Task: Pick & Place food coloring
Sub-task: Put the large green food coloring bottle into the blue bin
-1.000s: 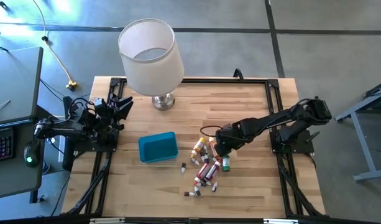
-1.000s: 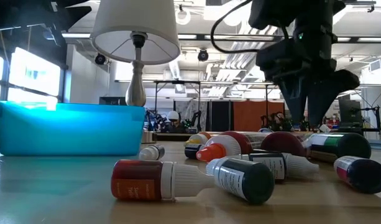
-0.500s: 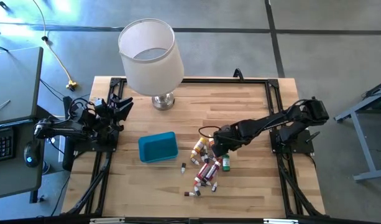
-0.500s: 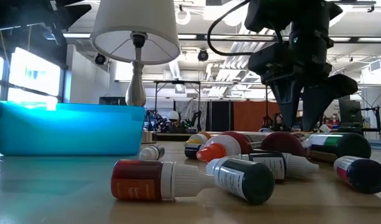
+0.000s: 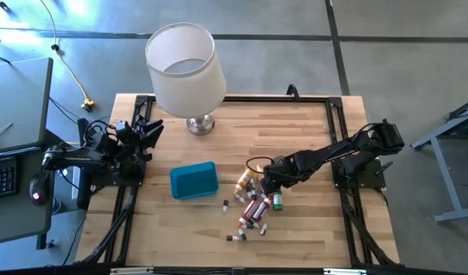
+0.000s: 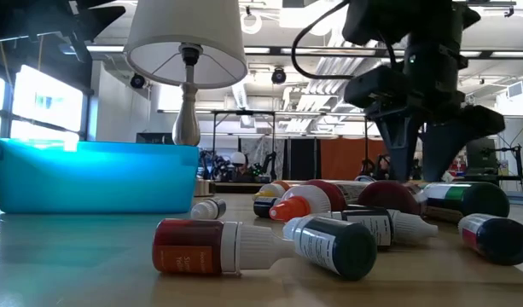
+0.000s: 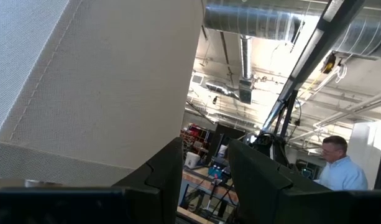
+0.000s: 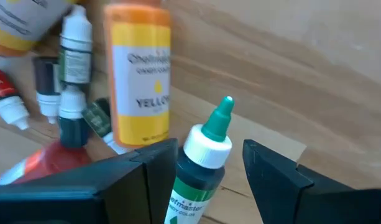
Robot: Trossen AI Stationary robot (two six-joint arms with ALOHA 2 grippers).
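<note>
Butcher-block table (image 5: pixel 295 130): left gripper (image 5: pixel 148 131) waits parked by the lamp (image 5: pixel 185 69), fingers slightly apart; blue tray (image 5: pixel 194 180) sits mid-table; right gripper (image 5: pixel 270 182), nearer, straddles open-fingered a green bottle (image 8: pixel 202 168) among the food coloring (image 5: pixel 253 202), nozzle pointing ahead. Beside it, "YELLOW" (image 8: pixel 142 74).

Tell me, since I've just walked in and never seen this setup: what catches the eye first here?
A big white lamp stands at the table's far edge, dwarfing everything else. Near the table's middle a heap of food coloring bottles lies beside a blue tray. The right hand hangs open over the pile, its fingers on either side of a green-tipped bottle, while the left hand waits off at the table's left edge.
</note>
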